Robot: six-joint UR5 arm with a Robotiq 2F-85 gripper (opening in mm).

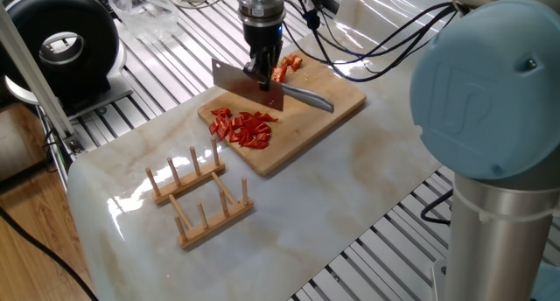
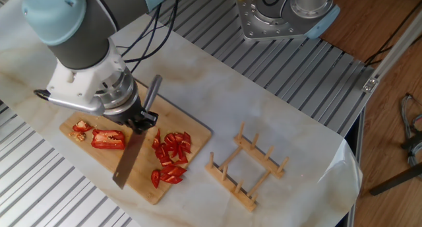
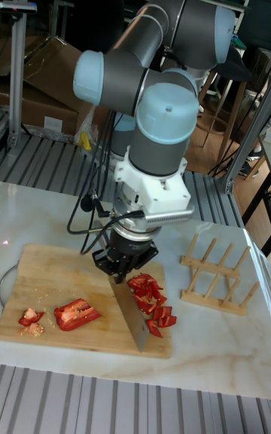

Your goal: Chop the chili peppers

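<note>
Cutting board (image 2: 191, 131) | chili peppers (image 2: 170, 158) chopped | end effector (image 2: 140, 121) grips knife (image 2: 125, 167)

Grey arm (image 3: 162, 42), pale blue joint caps, black cables.

two fixed: opposite high sides | tall: low front | shared: board (image 1: 302, 117)

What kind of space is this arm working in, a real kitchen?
Probably a robotics lab, not a kitchen: the cutting board sits on a marble-look sheet over a slatted aluminium bench, with loose cables and stacked cardboard boxes behind.
</note>
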